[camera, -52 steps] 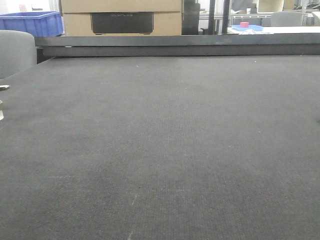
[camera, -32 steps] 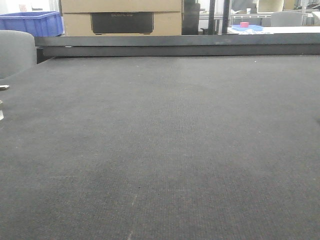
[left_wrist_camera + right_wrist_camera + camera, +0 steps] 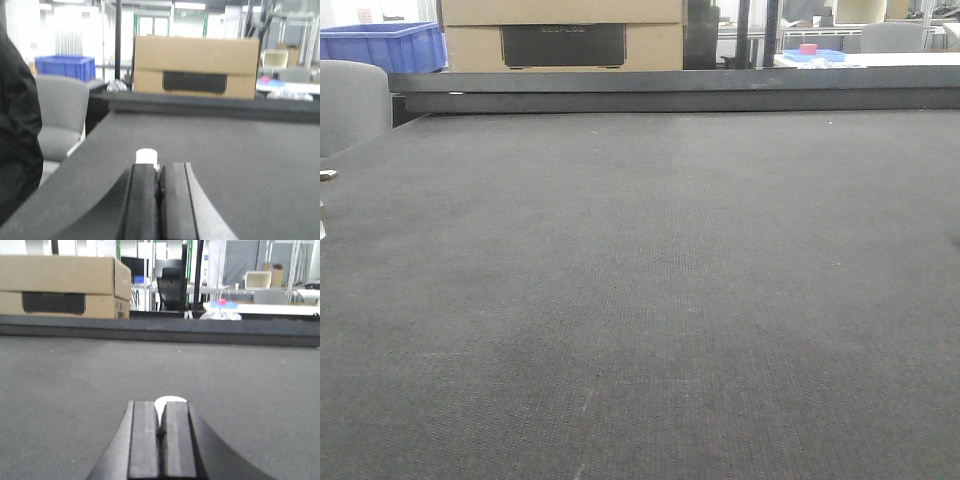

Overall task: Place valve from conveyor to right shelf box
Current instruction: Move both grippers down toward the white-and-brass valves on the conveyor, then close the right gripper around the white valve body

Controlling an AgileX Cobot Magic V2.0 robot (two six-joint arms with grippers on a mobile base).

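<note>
Currently on record, item by item.

1. My left gripper (image 3: 159, 170): the two black fingers (image 3: 145, 200) are pressed flat together with only a thin seam between them, low over the belt. A small white round cap (image 3: 147, 156) shows just past the tips. I cannot tell whether it is pinched or merely sits behind them.

2. My right gripper (image 3: 161, 412): same condition, pads closed face to face. A white rounded piece (image 3: 170, 401) peeks over the tips, and I cannot tell whether it is held.

3. Conveyor (image 3: 640, 300): dark grey, finely woven surface that fills nearly the whole front view and lies under both wrists.

4. Black rail (image 3: 670, 92): runs along the belt's far edge, straight across the frame.

5. Valve: I cannot tell where it lies from any of the three views.

6. Cardboard box (image 3: 560, 35): tan with a dark rectangular panel on its face, standing beyond the rail, left of centre.

7. Blue crate (image 3: 380, 45): beyond the rail at far left, beside the cardboard box.

8. Grey chair (image 3: 350, 100): padded back, off the belt's left side and near the crate.

9. Dark garment (image 3: 15, 125): fills the left margin of the left wrist view, in front of the chair.

10. Pink object (image 3: 808, 48): small, resting on something blue on a pale table far off at upper right, too distant to identify.
</note>
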